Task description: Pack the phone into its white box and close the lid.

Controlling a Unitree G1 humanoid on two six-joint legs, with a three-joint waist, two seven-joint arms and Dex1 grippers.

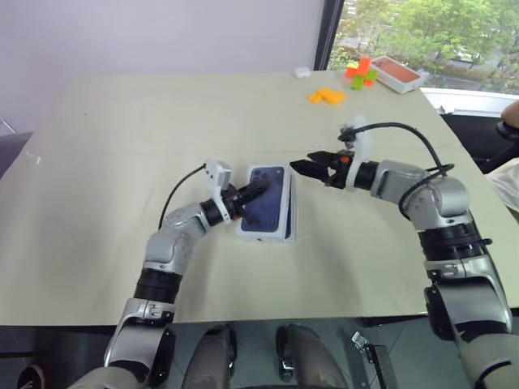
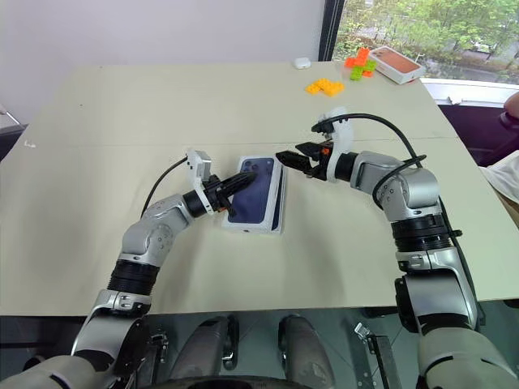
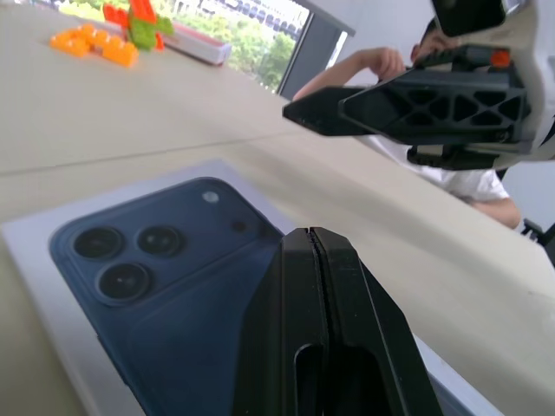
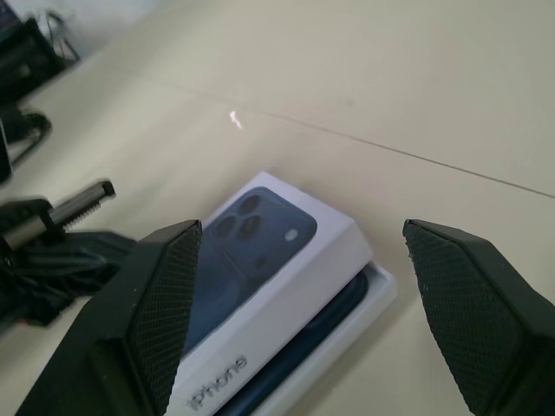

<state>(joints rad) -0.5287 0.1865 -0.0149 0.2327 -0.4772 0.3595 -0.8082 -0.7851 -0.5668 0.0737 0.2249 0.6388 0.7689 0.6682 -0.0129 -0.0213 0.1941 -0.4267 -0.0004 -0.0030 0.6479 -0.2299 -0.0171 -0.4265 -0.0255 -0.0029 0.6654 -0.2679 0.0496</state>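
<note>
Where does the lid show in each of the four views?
Left eye view: lid at table centre, under the shut left gripper.
Right eye view: centre.
Left wrist view: lower left.
Right wrist view: lower centre.
Shared landmark: the printed camera cluster.

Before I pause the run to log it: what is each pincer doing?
Left pincer: shut, holding nothing, tips just above the lid.
Right pincer: open, holding nothing, beside the lid.

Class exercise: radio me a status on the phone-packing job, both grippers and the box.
Left gripper shut, tip over white lid with dark blue phone picture. Right gripper open beside it. Lid skewed on shallow white cardboard box, not seated. Nothing blocking.
</note>
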